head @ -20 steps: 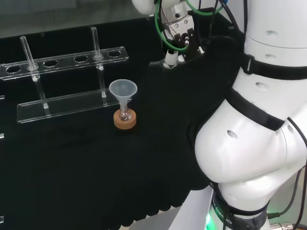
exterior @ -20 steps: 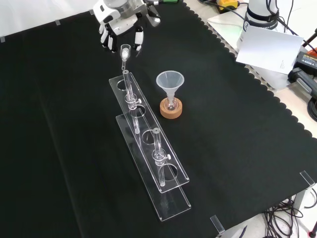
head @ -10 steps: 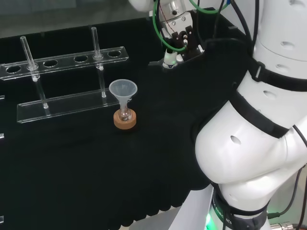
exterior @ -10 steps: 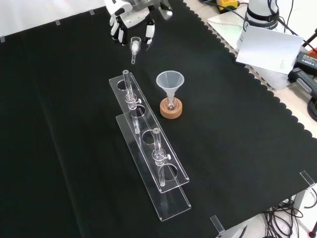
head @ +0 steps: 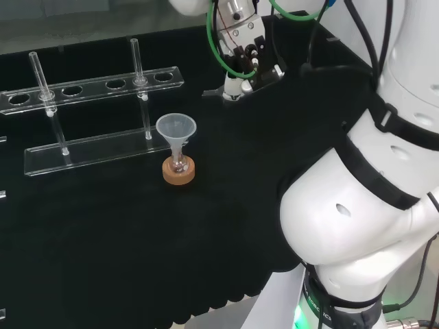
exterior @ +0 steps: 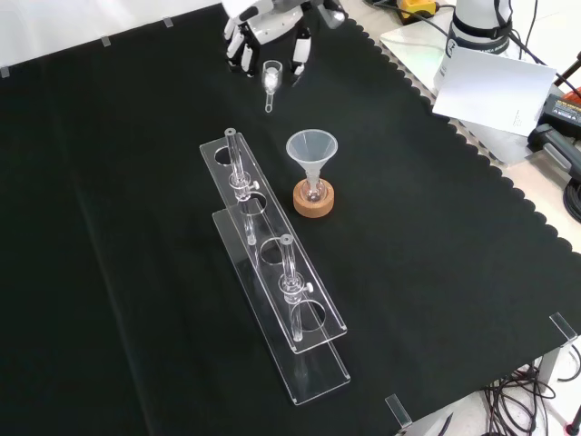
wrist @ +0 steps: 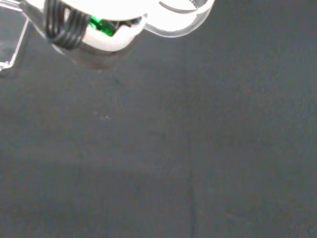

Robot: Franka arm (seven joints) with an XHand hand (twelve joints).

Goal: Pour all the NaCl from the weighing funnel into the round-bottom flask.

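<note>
Front view: hand [exterior: 272, 27] at far edge of cloth, fingers curled round the weighing funnel [exterior: 270, 80], stem hanging down and slightly toward camera. Target lies nearer and to the right: clear funnel [exterior: 311, 152] seated in the round-bottom flask [exterior: 313, 192] on its cork ring [exterior: 314, 203]. Tube rack [exterior: 272, 263] with upright tubes stands just left of that path; likely no obstruction.

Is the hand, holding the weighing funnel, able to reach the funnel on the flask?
Probably yes. The hand holds the weighing funnel, and bare cloth lies between it and the plastic funnel; the rack stands aside.
</note>
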